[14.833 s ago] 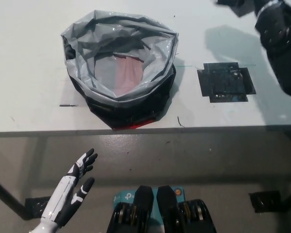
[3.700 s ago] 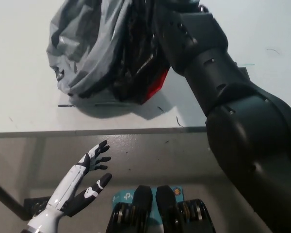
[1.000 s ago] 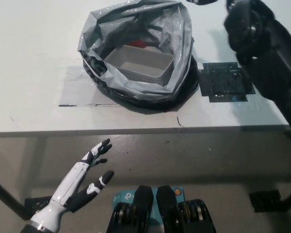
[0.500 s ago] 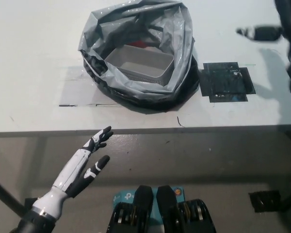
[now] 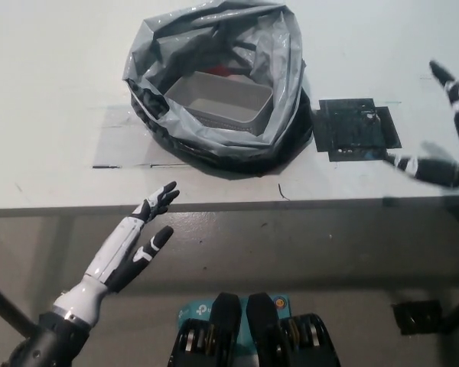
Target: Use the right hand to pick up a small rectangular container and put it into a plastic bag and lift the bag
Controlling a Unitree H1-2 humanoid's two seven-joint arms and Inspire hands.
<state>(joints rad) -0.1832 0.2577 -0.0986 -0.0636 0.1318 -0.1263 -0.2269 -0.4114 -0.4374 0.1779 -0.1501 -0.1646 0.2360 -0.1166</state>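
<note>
1. Right now the right hand hovers at the table's right edge, fingers spread, holding nothing.
2. Its nearest neighbour is a black patch on the table.
3. Further left, the small rectangular container sits inside the open plastic bag.
4. Below the table edge, the left hand rests with fingers apart.

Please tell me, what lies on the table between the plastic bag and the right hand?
In the head view, a black square patch lies flat on the white table, between the plastic bag and the open right hand. Nothing else lies there.
</note>
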